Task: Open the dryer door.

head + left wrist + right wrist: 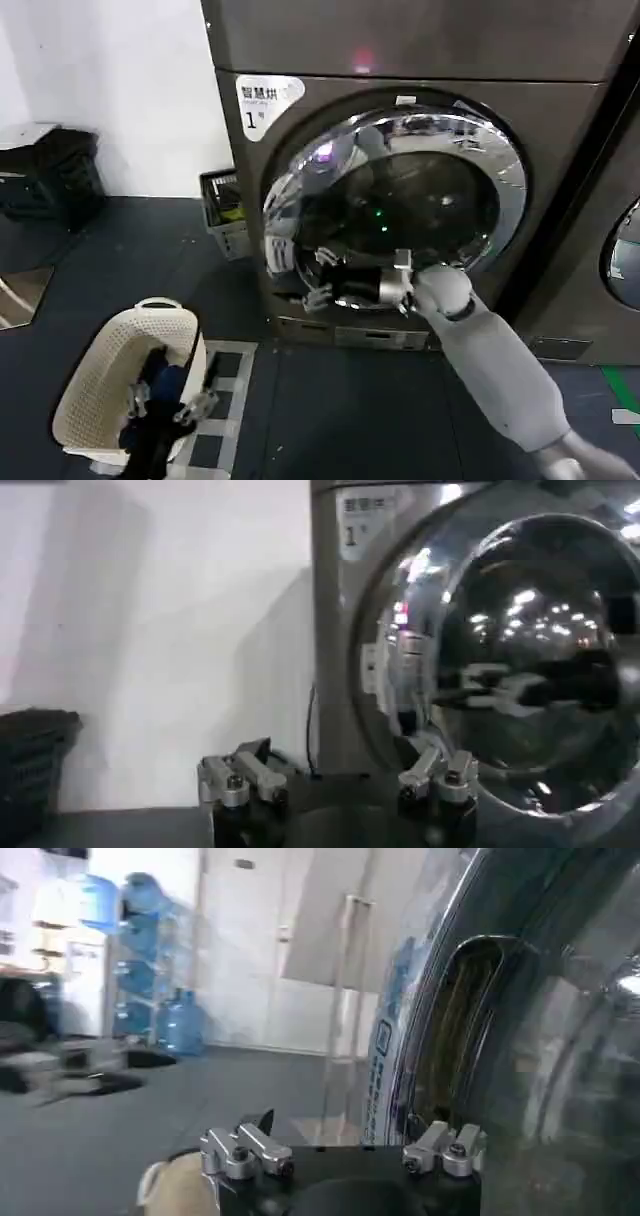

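In the head view, the door (395,205) is seen filling the dryer (420,190) front, a wide chrome rim around dark glass, with the right gripper (322,283) reached across to its lower left rim; the fingers are spread apart and nothing is seen clamped between them. A white basket (125,385) is set on the floor to the left, with the left gripper (165,405) over it. In the left wrist view, the left gripper (340,780) is shown wide open and empty, with the door (520,660) seen side-on beyond it, bulging and mirror-bright. In the right wrist view, the right gripper (345,1148) is shown open against the rim (420,1048), where a dark gap is visible; water bottles (150,958) are seen far off.
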Robot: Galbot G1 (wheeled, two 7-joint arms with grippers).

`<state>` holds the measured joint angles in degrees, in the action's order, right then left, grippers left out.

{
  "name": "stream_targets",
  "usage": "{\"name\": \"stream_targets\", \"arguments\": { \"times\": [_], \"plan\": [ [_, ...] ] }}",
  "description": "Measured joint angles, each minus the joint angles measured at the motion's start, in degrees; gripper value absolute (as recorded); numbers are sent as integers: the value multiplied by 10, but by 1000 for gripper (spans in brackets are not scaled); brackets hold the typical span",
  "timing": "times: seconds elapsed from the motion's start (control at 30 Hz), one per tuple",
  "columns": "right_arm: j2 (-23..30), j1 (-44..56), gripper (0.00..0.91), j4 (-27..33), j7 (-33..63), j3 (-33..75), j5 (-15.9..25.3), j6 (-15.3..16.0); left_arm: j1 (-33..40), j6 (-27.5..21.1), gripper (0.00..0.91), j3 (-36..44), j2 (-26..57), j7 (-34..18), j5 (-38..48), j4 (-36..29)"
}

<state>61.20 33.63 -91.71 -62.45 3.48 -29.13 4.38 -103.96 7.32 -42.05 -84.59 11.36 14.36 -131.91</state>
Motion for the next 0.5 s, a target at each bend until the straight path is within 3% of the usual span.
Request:
{"name": "stream_targets", "arguments": {
  "times": [0.3,0.5],
  "plan": [
    [-41,60,907,-49,-59,31,-20,-20,91,3,907,-33,124,3,156,76],
    [-71,101,907,-79,-92,62,-28,-36,151,43,907,-9,215,4,246,146]
  ]
}}
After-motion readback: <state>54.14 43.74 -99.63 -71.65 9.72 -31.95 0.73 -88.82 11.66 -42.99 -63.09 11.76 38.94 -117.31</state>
